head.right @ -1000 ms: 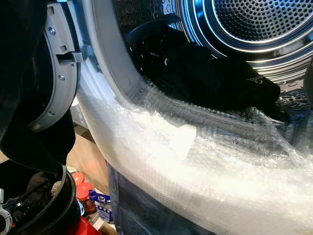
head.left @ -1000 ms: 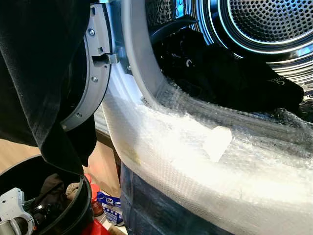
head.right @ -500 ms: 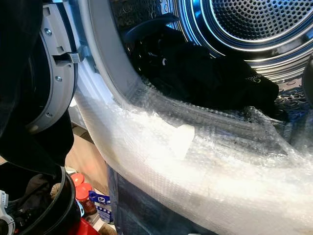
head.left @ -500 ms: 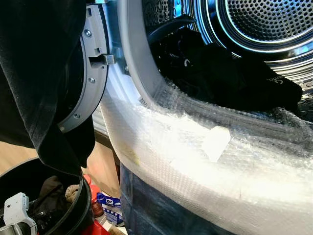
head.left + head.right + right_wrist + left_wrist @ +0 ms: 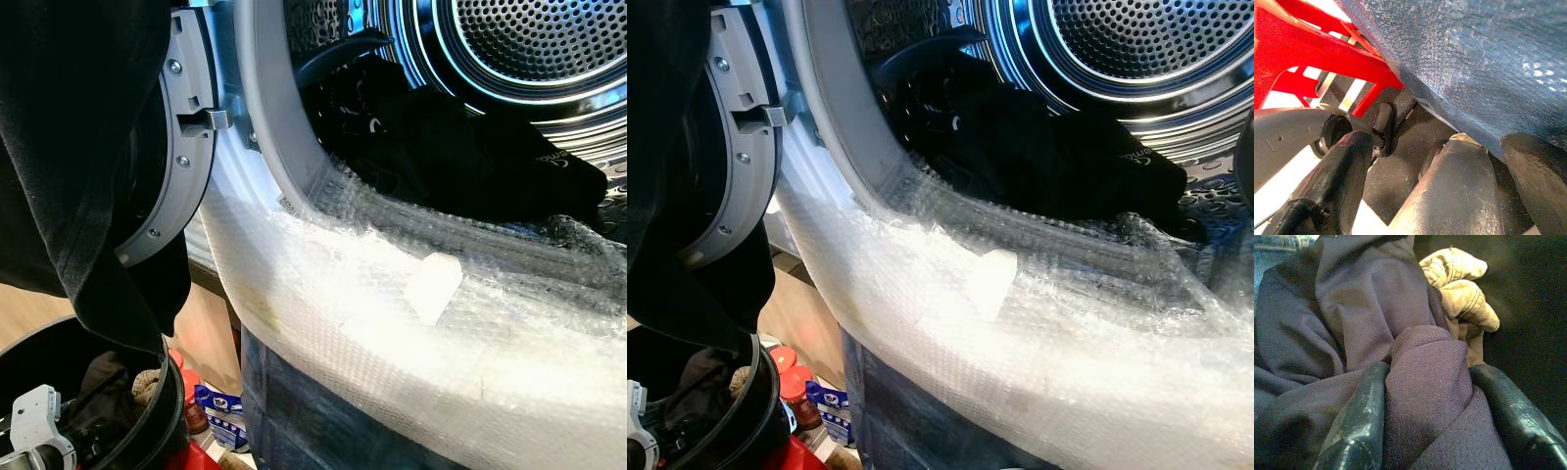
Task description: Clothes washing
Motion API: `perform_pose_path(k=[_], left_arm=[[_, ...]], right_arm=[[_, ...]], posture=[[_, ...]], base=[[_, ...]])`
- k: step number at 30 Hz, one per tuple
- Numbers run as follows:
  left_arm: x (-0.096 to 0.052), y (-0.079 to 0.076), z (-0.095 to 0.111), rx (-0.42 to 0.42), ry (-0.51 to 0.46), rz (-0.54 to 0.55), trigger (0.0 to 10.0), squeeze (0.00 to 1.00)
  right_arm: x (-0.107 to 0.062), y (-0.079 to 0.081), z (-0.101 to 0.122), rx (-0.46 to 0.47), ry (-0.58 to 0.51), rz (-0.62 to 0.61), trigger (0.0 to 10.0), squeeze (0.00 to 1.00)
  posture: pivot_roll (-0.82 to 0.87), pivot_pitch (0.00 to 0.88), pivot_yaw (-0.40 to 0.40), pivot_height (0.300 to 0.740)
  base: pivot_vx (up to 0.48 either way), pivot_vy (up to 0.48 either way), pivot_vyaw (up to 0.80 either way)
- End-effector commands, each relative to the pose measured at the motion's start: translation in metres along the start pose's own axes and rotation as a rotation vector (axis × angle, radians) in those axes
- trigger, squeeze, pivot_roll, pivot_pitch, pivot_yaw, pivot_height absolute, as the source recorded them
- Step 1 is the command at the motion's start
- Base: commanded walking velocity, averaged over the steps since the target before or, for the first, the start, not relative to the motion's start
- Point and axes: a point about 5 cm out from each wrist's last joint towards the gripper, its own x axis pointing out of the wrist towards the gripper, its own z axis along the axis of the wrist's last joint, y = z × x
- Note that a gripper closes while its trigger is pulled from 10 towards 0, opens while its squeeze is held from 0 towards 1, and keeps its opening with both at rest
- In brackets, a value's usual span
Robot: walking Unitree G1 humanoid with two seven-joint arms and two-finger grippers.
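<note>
The washer drum (image 5: 529,49) stands open with black clothes (image 5: 441,147) heaped at its mouth. A black garment (image 5: 78,147) hangs over the open door (image 5: 186,147) on the left. Below it is a black laundry basket (image 5: 168,411), with my left arm's white wrist (image 5: 39,436) reaching into it. In the left wrist view my left gripper (image 5: 1425,406) is shut on a fold of dark purple cloth (image 5: 1361,308), and a beige knitted piece (image 5: 1459,284) lies just beyond. My right gripper (image 5: 1440,147) hangs low and open, holding nothing.
Bubble wrap (image 5: 392,323) covers the washer's front below the opening. Red-capped bottles (image 5: 789,387) and a blue packet (image 5: 217,406) sit on the floor between basket and machine. A red plastic stool (image 5: 1312,44) stands close by the hanging right arm.
My left wrist has shifted slightly lower inside the basket. The head view has nudged a little; the clothes in the drum have not moved.
</note>
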Motion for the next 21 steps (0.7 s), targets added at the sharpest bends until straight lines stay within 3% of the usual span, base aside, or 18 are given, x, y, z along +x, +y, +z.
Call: perform_pose_path(k=[1, 16, 21], left_arm=[[0.004, 0.001, -0.023, -0.002, 0.09, 0.002, 0.0, 0.0], [0.003, 0.0, -0.022, 0.019, 0.069, -0.005, 0.0, 0.0], [-0.01, 0.003, -0.005, 0.083, 0.008, 0.021, 0.0, 0.0]], right_arm=[[0.001, 0.001, 0.0, -0.001, 0.012, 0.001, 10.0, 0.0], [0.002, 0.004, -0.002, -0.009, 0.018, 0.009, 10.0, 0.0], [0.002, 0.006, -0.002, -0.016, 0.019, 0.013, 10.0, 0.0]], posture=[[0.04, 0.03, -0.021, 0.74], [0.04, 0.0, -0.011, 0.74], [0.04, 0.0, -0.007, 0.74]], base=[[0.0, 0.0, 0.0], [0.0, 0.0, 0.0], [0.0, 0.0, 0.0]])
